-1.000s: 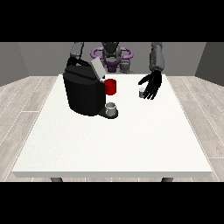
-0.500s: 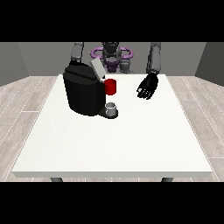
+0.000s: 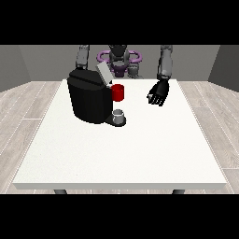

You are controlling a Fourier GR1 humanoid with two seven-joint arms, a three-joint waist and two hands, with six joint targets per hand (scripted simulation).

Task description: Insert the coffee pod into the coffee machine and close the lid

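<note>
1. Since the earlier frames, the hand at the view's right [image 3: 158,94] has stayed in about the same spot and curled its fingers; it is still well apart from the coffee machine [image 3: 88,98].
2. That coffee machine stands toward the view's left on the counter, and its grey lid [image 3: 103,73] tilts up and open.
3. Just beside the machine's front, on its right side in the view, sits a red part [image 3: 118,92], which I judge to be the machine's empty pod holder.
4. Below the pod holder, a small grey cup [image 3: 119,115] rests on the machine's base.
5. From the hand at the view's right, the lid lies to the view's left and slightly higher; this hand is clearly the nearer one in sight.
6. Its fingers curl inward and hold the coffee pod.
7. Only the other arm's upper part [image 3: 82,57] shows behind the machine; its hand is hidden.
8. My judgement: inserting the pod and closing the lid remain.
</note>
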